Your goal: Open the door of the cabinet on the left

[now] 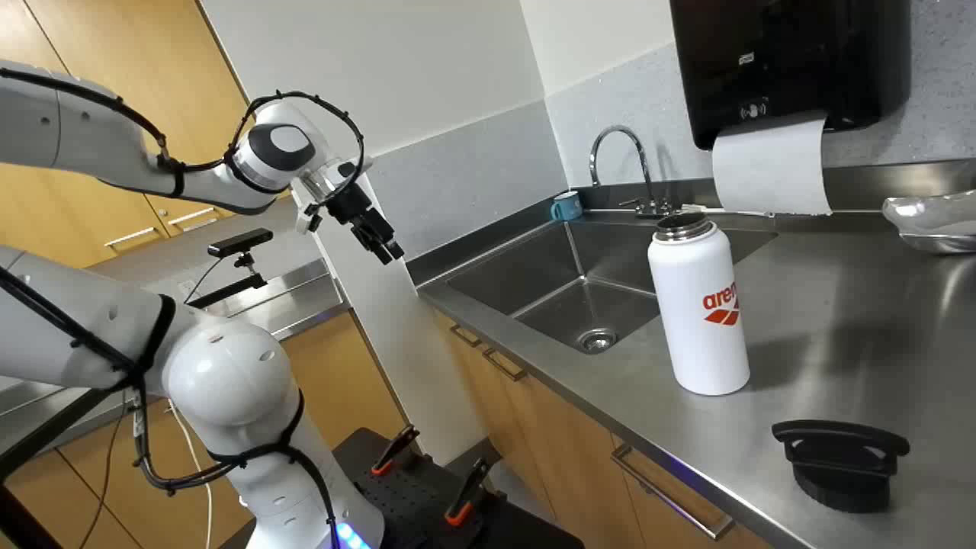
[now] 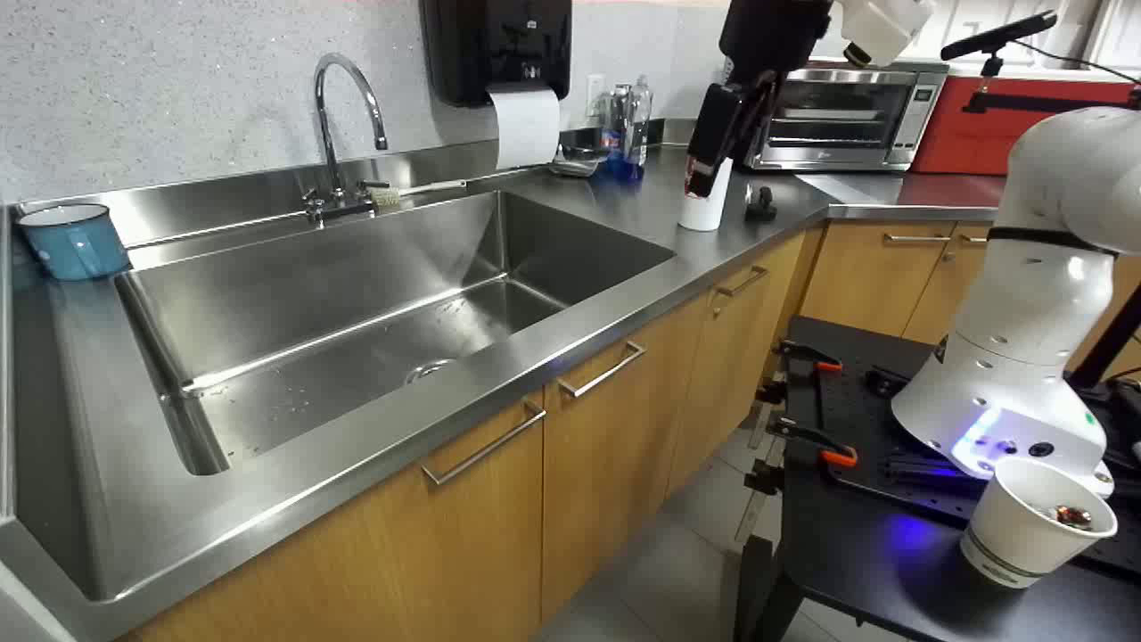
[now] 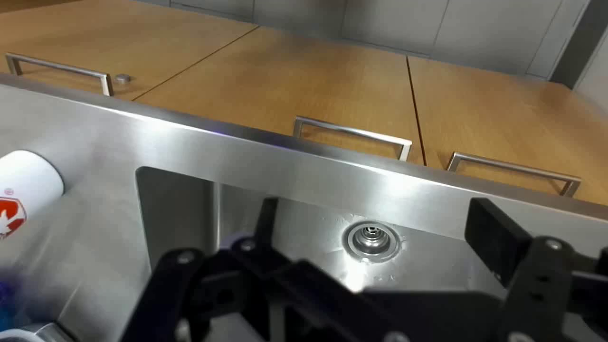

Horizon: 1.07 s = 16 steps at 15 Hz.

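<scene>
Stainless-steel tabletop caps a low brown wood-fronted cabinet. Its flat brown wooden door hangs closed under the front edge, toward the left corner in an exterior view, probably rigid and light. Black two-fingered tool spreads wide, empty. Best hold: the slim metal bar handle.

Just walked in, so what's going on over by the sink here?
A robot arm has its gripper open and empty, raised near the steel sink. It's there to open the left door of the wood-fronted cabinet below, which I take to be the leftmost in an exterior view. That door is shut and nothing touches its handle. A white bottle stands upright on the counter.
</scene>
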Each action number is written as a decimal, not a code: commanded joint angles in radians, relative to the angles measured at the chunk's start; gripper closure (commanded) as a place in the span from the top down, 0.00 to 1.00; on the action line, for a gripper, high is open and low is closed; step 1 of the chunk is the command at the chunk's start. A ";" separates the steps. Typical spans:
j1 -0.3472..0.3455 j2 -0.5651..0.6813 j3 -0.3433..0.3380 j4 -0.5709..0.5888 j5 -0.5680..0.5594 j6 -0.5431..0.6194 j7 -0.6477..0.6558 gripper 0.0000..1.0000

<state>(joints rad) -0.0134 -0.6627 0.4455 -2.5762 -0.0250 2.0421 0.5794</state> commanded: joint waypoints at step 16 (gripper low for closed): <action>0.141 0.332 0.188 0.074 -0.246 0.093 0.028 1.00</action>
<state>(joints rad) 0.1158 -0.4768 0.5884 -2.5567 -0.1733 2.1055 0.5811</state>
